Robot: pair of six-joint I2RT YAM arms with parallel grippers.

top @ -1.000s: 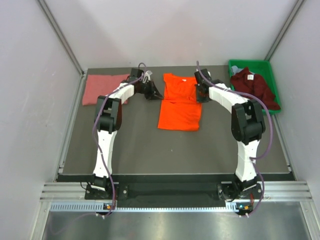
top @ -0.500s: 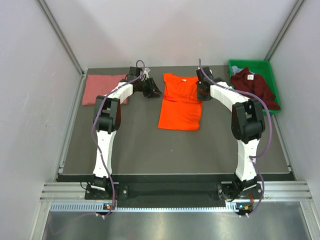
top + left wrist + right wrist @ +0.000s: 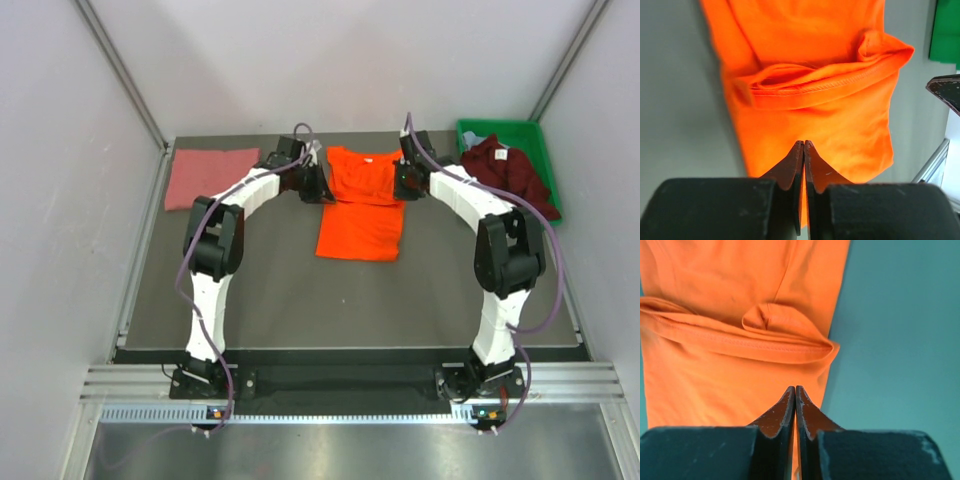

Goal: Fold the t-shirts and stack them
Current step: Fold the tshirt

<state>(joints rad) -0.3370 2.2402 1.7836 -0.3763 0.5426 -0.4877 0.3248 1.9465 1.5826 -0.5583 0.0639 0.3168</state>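
At the far middle of the dark bench (image 3: pixel 280 290), item one, the bright orange t-shirt (image 3: pixel 360 218), is lying flat with its collar end toward the back wall. A fold is crossing it from side to side, with a stitched hem (image 3: pixel 826 86) running along the fold's raised edge. Item two, the left end effector (image 3: pixel 803 145), is hanging over the shirt's left edge beside that fold, its jaws pressing together tip to tip. The cloth under the tips is lying smooth and a sliver of orange is showing through the slit lower down, so whether any fabric is being nipped cannot be told. Item three, the right end effector (image 3: pixel 795 388), is mirroring it at the shirt's right edge, likewise closed tip to tip over orange cloth, with bare bench just beside it on the outer side. Item four, the salmon pink t-shirt (image 3: pixel 205 178), is resting as a flat rectangle at the far left of the bench, well apart from the orange one. Item five, the dark maroon t-shirt (image 3: pixel 512 172), is sitting crumpled in the green bin (image 3: pixel 500 127) at the far right corner, spilling over the bin's near rim. A scrap of pale cloth (image 3: pixel 478 141) is peeking out beside it at the bin's far left corner.
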